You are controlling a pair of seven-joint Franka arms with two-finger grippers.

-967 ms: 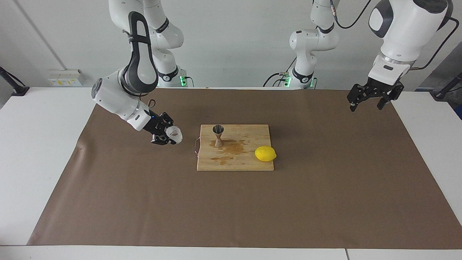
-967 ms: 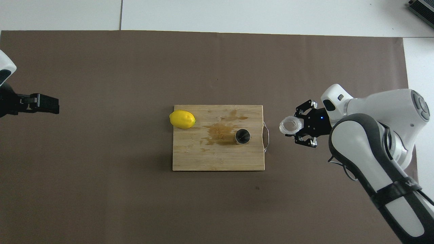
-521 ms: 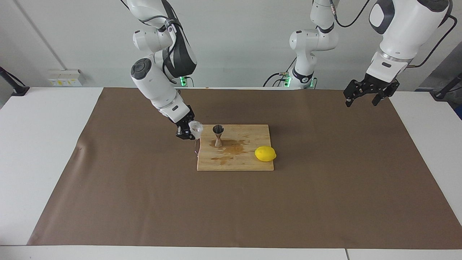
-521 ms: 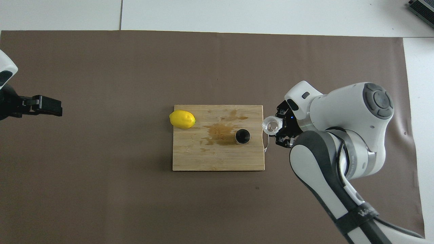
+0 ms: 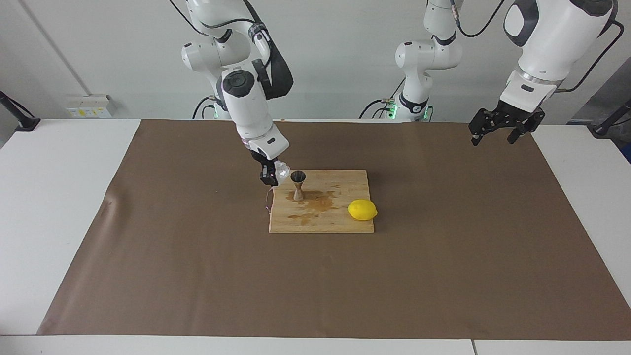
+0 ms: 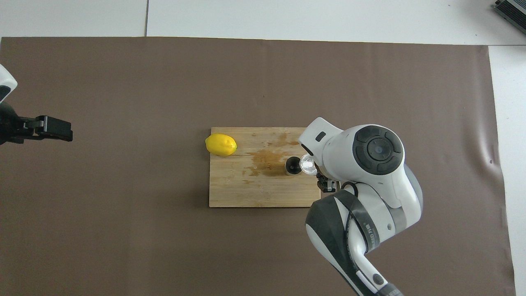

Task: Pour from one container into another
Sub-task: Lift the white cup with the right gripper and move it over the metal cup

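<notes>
- The right gripper (image 5: 272, 173) hangs over the edge of the wooden cutting board (image 5: 340, 219) at the right arm's end, just beside the steel jigger (image 5: 297, 185).
- Its fingers (image 5: 266, 173) are clamped on the small clear glass cup (image 5: 281, 170); the cup sticks out from the fingers toward the jigger, with the fingers gripping the side of it that faces away from the jigger.
- The glass cup is tipped, its mouth turned toward the jigger's open top. In the overhead view the cup (image 6: 307, 164) sits right against the jigger's rim (image 6: 293, 165), with most of the gripper hidden under the arm's white wrist; whether the two rims touch cannot be told.
- The jigger stands upright on the cutting board, on the part of the board toward the right arm's end and nearer the robots than the board's middle. No stream of liquid can be made out between cup and jigger.
- A brownish wet stain (image 5: 318, 202) spreads on the board just beside the jigger's foot, toward the lemon.
- A yellow lemon (image 5: 362, 210) lies on the board's edge toward the left arm's end, well apart from the jigger.
- A thin metal handle (image 5: 267, 199) runs along the board's short edge below the right gripper.
- The board lies on a brown mat (image 5: 197, 271) that covers most of the white desk (image 5: 49, 197).
- The left gripper (image 5: 494, 134) waits in the air over the mat's corner at the left arm's end, its fingers (image 5: 474, 138) spread wide and holding nothing.
</notes>
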